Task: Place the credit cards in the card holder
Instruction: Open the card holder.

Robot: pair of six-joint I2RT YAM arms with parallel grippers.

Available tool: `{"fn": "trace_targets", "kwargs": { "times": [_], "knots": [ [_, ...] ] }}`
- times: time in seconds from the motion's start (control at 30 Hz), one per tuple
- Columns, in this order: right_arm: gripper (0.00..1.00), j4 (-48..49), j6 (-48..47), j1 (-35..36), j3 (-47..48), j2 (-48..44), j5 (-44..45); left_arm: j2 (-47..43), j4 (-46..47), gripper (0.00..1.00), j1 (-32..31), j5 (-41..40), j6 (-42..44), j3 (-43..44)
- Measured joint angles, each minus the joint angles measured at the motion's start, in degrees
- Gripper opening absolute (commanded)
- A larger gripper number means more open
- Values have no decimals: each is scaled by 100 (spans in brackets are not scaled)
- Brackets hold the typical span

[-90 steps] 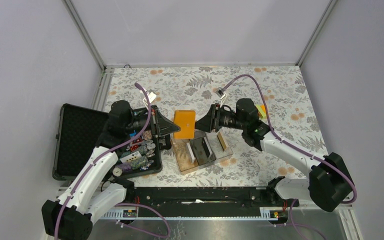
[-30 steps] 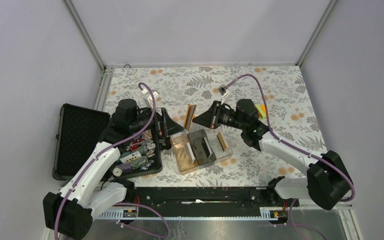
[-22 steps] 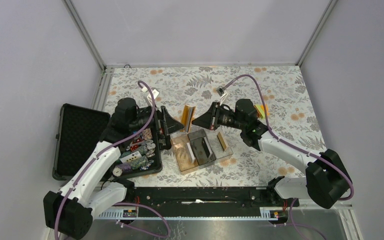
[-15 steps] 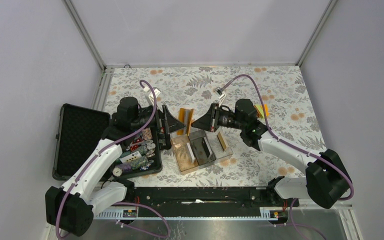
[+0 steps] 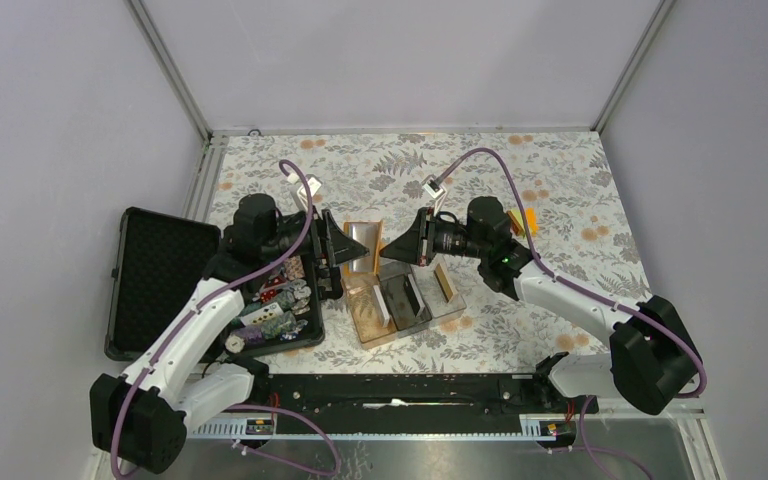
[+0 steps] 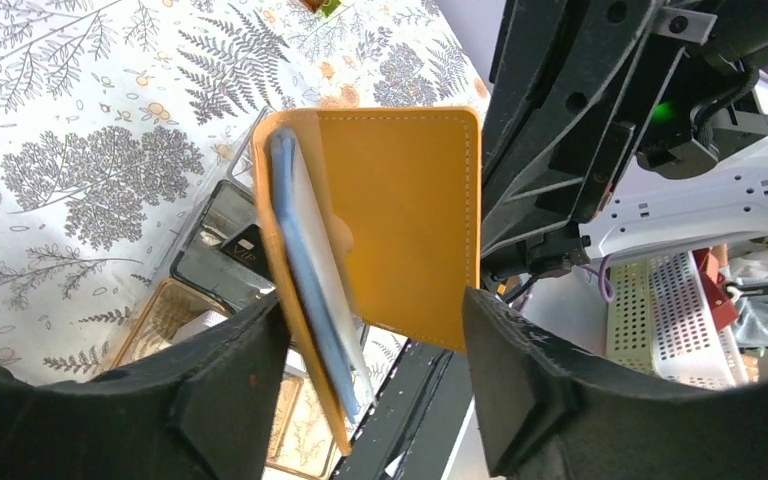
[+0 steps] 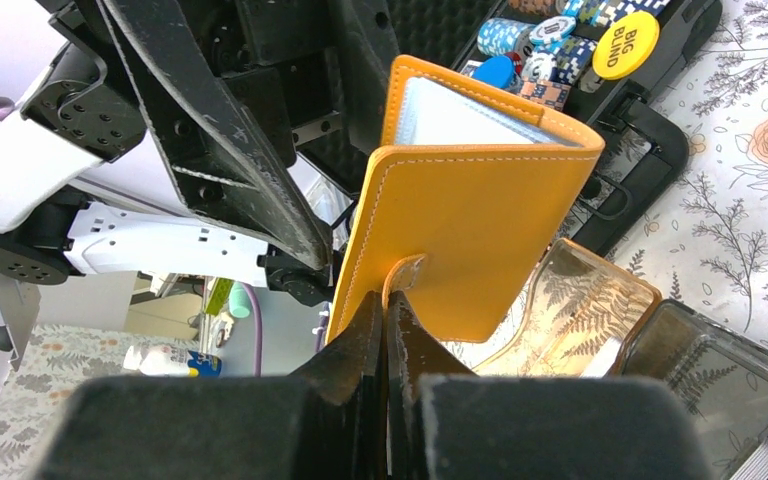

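Observation:
The orange card holder (image 5: 365, 246) hangs in the air between both arms, above the far end of the tray. It is half folded in a V (image 6: 400, 220). A clear plastic sleeve sits inside against one flap and shows over the top edge (image 7: 460, 110). My right gripper (image 7: 387, 300) (image 5: 392, 250) is shut on a small rounded tab of the outer flap (image 7: 460, 230). My left gripper (image 6: 375, 305) (image 5: 338, 250) straddles the V. Its fingers (image 6: 230, 390) stand apart, one by each flap.
A clear divided tray (image 5: 370, 335) below the card holder has a few flat cards standing in it. An open black case (image 5: 155, 280) at the left holds round chips (image 7: 560, 30) and a yellow "BIG BLIND" chip (image 7: 630, 45).
The card holder was already partly open in a V a second ago and has turned and opened wider. My left gripper has moved in around it and its jaws have opened. The right grip is unchanged.

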Motion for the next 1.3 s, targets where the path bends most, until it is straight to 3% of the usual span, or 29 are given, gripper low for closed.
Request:
{"fn": "trace_targets", "kwargs": {
  "times": [0.23, 0.73, 0.83, 1.07, 1.3],
  "knots": [
    [0, -170, -85, 0, 0, 0, 109, -125, 122, 35, 0, 136, -11, -59],
    [0, -177, -129, 0, 0, 0, 149, -138, 168, 10, 0, 240, -81, -74],
    [0, -173, -127, 0, 0, 0, 138, -138, 170, 0, 0, 238, -90, -81],
    [0, -240, -151, 0, 0, -7, 201, -138, 92, 0, -2, 90, -59, -125],
    [0, -1123, -448, 17, 0, -205, 1029, -138, -234, 0, 2, -354, 94, -122]
  ]
}}
